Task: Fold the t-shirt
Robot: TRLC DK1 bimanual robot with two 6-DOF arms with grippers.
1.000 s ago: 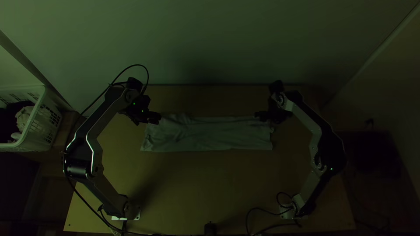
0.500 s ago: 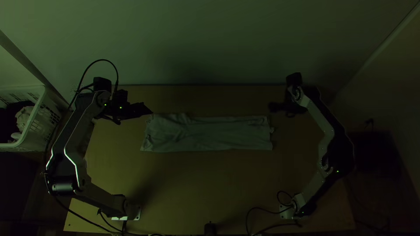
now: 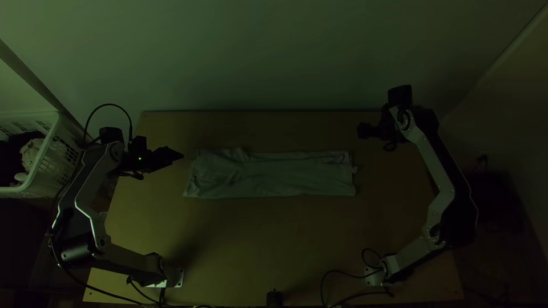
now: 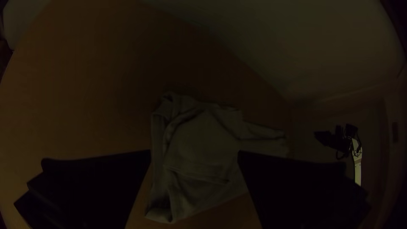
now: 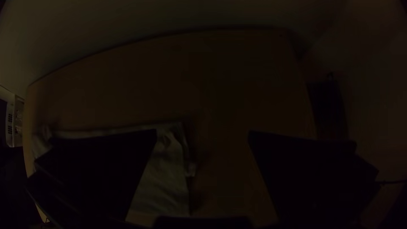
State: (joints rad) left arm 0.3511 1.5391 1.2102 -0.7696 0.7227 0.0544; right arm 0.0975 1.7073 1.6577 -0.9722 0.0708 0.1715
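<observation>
Near edge of tbl: 1 small dark stubby thing, roundish, ID unclear. 2 arms, 1 base ea. side, w/ pale metal mounting plates; L arm, R arm, both w/ silver-grey links + black joints. Thin black cables curve by R base, more by L base. Tbl = 1 light wooden table, flat, smooth-looking.

Mid-tbl: 1 t-shirt, pale soft fabric, folded into a long narrow strip running L–R. No. of layers: can't tell. L end rumpled, w/ creases + overlapping edges; small bump on far edge nr L end. R half flatter, w/ a few wrinkles by the R end and a small bit sticking out past it.

L gripper just off the shirt's L end, not touching; 2 wide flat black fingers spread well apart, nothing pinched. R gripper nr shirt's far R corner, a bit farther back, apart from cloth; its 2 fingers also spread wide, nothing between.

Off tbl's L side: 1 white plastic basket, slotted walls, w/ dark cloth + crumpled pale cloth inside. Behind tbl: 1 plain pale wall.
</observation>
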